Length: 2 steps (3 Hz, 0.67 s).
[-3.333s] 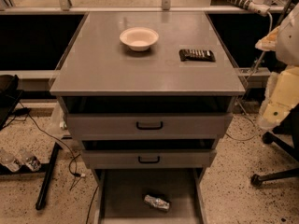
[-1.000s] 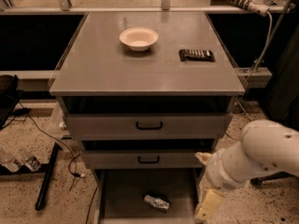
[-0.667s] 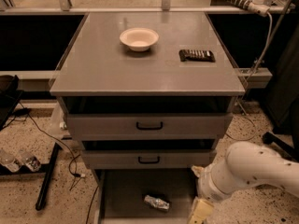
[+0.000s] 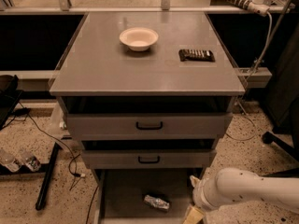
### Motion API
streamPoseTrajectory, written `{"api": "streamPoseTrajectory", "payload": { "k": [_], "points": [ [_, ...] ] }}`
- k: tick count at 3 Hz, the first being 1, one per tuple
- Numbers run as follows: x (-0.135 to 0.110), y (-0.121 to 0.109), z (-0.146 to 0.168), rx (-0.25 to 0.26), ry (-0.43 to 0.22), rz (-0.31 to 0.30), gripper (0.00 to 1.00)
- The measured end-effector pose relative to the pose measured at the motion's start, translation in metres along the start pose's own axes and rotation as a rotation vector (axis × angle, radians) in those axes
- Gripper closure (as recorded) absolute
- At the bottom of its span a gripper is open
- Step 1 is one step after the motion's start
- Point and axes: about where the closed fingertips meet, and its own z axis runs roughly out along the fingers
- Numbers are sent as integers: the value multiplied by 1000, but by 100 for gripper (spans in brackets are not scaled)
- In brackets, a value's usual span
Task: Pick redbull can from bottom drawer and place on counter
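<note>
**A:** Where is the redbull can (image 4: 156, 202)?

**B:** It lies on its side in the bottom drawer (image 4: 125, 190), near my gripper (image 4: 194, 214), to its left. The gripper is open.

**A:** How will it handle?

**B:** I judge it light, thin and slippery, and it may roll. I would take it across the middle.

**A:** Counts?

**B:** One can, three drawers. On the counter (image 4: 145, 76), high above the gripper, one bowl (image 4: 138, 38) and one dark ribbed object (image 4: 196, 55).
</note>
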Motion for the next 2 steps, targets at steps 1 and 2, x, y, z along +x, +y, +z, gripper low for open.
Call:
{"api": "streamPoseTrajectory", "payload": {
  "k": [1,2],
  "points": [
    [10,-14,36,32,-65,4,0],
    [14,-27,45,56,-103,3,0]
  ]
}}
